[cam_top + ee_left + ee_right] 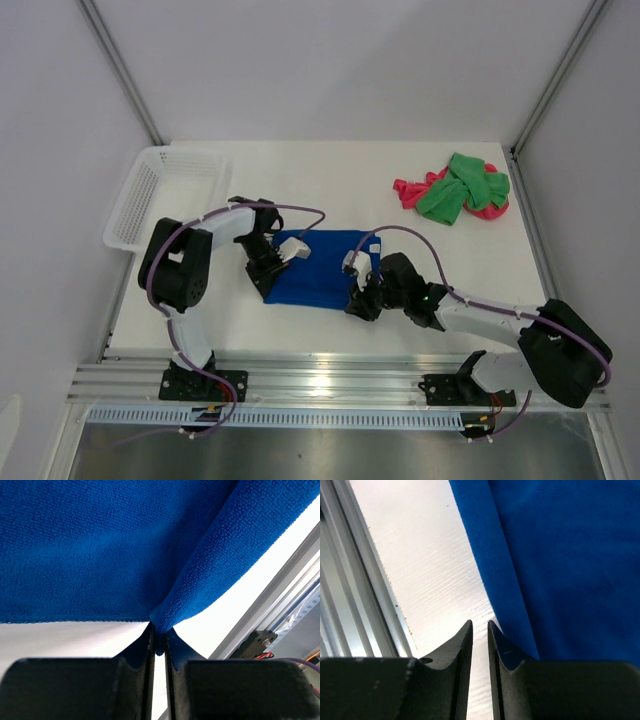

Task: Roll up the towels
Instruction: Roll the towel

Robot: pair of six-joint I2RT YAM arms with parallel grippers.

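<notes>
- The blue towel (320,265) lies spread near the middle of the table (350,170), between the two arms and towards the near edge.
- The left tool (268,262) sits at the towel's left edge. In the left wrist view, the left tool (159,630) is closed to a thin slit with a corner of the blue towel (100,545) pinched in it. The cloth rises from the pinch in a fold that fans out above the fingers.
- The right tool (360,303) is down at the towel's near right corner. In the right wrist view, the right tool (480,625) stands narrow, with only bare table (420,555) showing through the gap and nothing between the fingers.
- The edge of the blue towel (570,555) runs just beside the right-hand finger and seems to touch its tip.
- The green towel (455,190) and the pink-red towel (408,190) lie crumpled together in a heap at the far right of the table, well apart from both tools, with the green one on top.
- A white mesh basket (185,153) stands at the far left edge of the table.
</notes>
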